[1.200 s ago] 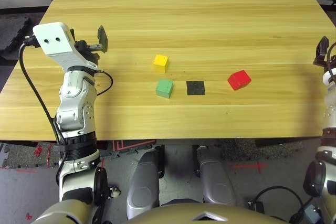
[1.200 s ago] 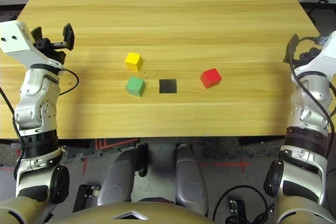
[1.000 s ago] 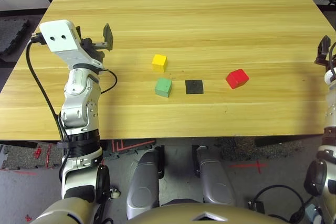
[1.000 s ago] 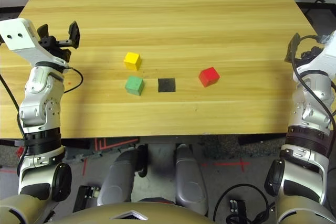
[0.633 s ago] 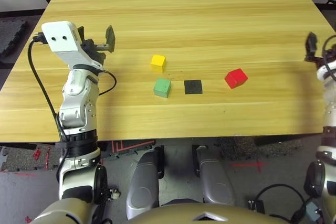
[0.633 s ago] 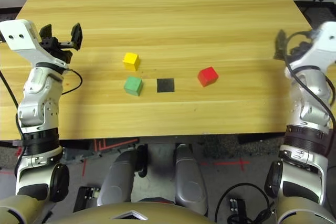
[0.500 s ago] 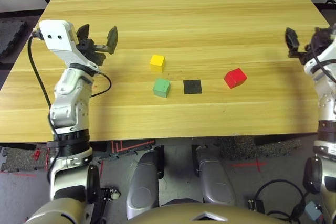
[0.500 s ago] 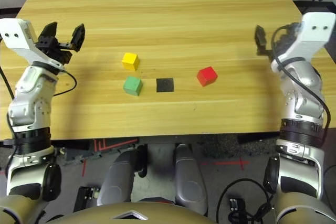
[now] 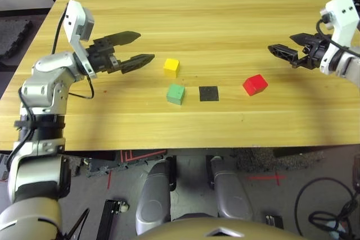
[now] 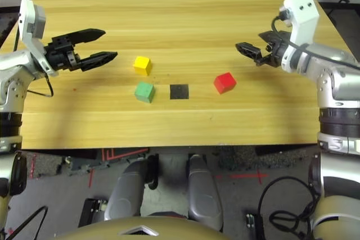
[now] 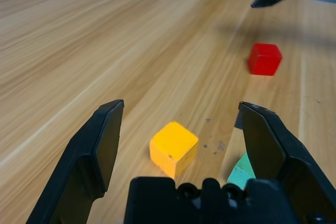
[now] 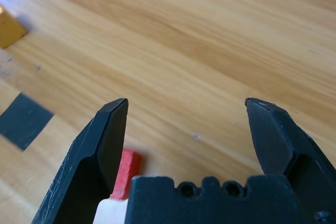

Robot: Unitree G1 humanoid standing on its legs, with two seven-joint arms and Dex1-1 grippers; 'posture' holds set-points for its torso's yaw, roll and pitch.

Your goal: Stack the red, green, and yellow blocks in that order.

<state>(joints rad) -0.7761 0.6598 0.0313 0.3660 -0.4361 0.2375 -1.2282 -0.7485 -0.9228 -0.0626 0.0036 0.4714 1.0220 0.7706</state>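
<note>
With both arms raised over the pale wooden table [image 9: 225, 9], nothing is in hand yet — the left gripper [image 9: 140, 48] hangs with its two black fingers spread wide and empty, tips aimed toward the middle of the table, and the right gripper [image 9: 277, 50] is spread wide and empty too, pointing inward from the far side.

All three pieces sit loose and apart on the wood. The small matte red cube [image 9: 255, 84] lies nearest the right gripper, a little closer to the robot than its fingertips. The small matte green cube [image 9: 176, 94] sits left of a flat black square patch [image 9: 208, 93], and the small matte yellow cube [image 9: 171, 67] rests just behind the green one, closest to the left gripper's tips.

No stacking done, by the look of it — red is probably first up as the base.

Where could this slip? The red cube sits turned at an angle to the table's grain, so fingers closing across its corners rather than its flat faces could spin it or squirt it away. On the other side, yellow and green sit near each other; a wide-spread approach to green might nudge yellow aside.
</note>
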